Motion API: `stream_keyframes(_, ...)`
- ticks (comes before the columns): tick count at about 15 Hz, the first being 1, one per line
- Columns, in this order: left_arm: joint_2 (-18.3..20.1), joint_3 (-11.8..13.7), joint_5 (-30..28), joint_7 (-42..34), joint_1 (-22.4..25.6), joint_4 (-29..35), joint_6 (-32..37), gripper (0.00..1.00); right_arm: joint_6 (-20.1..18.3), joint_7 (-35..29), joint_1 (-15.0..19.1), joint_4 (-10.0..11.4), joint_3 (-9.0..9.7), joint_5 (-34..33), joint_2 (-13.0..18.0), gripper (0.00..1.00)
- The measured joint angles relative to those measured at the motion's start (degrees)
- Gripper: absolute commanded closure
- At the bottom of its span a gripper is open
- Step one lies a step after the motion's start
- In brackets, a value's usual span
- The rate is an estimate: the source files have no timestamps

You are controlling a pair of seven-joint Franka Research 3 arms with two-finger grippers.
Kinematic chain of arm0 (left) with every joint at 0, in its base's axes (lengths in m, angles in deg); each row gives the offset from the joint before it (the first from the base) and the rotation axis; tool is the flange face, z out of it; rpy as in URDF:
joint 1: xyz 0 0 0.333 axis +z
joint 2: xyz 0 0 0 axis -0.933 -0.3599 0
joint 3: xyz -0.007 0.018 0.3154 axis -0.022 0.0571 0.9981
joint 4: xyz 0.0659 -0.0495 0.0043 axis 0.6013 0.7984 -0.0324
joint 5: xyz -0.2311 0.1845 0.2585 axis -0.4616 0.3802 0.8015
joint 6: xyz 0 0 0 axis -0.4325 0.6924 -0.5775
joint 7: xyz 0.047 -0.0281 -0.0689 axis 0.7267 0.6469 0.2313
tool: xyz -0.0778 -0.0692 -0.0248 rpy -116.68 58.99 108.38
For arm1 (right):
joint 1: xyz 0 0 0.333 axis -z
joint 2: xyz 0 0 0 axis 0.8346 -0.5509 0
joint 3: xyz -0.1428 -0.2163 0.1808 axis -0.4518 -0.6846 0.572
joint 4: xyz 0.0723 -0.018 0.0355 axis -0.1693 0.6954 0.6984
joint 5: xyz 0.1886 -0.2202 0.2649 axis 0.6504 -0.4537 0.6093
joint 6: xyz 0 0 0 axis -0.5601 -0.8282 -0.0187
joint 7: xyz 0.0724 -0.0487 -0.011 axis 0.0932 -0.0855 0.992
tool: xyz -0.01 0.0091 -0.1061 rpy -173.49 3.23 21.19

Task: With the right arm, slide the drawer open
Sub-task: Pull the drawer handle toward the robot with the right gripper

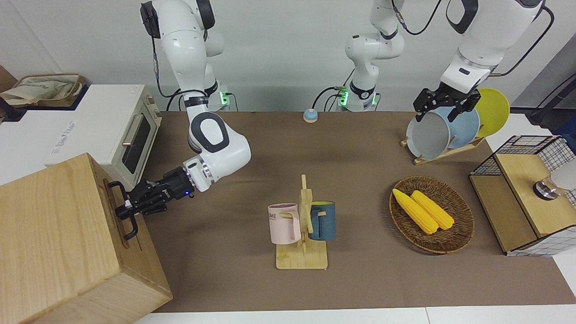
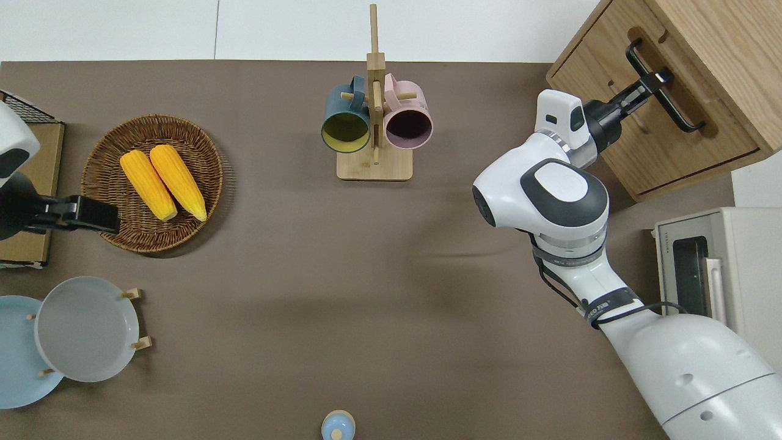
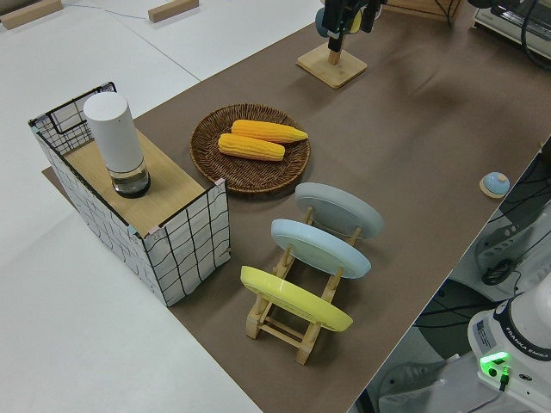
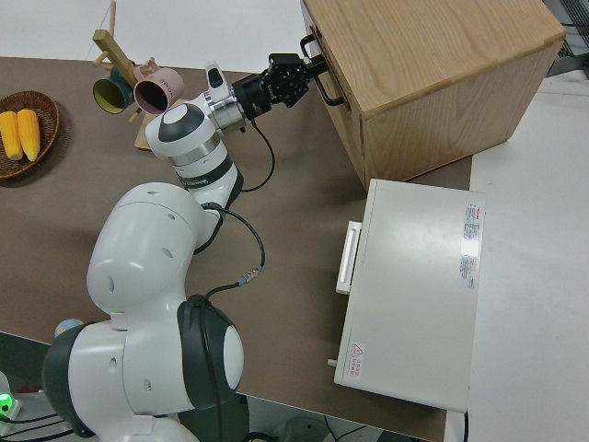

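"ME" on the pink mug point(image 1: 284, 223).

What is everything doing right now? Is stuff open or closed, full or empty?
drawer: closed, flush with the wooden box.
drawer handle: gripped by the right gripper.
right gripper: shut on the drawer handle.
left arm: parked.
toaster oven: door closed.
basket: holds two corn cobs.
mugs: hanging on the mug rack, empty.
plates: standing on edge in the plate rack.
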Motion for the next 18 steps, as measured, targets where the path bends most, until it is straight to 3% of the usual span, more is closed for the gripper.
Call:
stream_keyframes(7, 0.0, 0.0, 0.0, 0.0, 0.0, 0.0, 0.0, 0.01, -1.02, -0.03, -0.97, 0.21, 0.09, 0.34, 0.03, 1.0)
stream_keyframes(18, 0.0, 0.0, 0.0, 0.0, 0.0, 0.0, 0.0, 0.01, -9.63, -0.05, -8.77, 1.11, 0.15, 6.03, 0.49, 1.0)
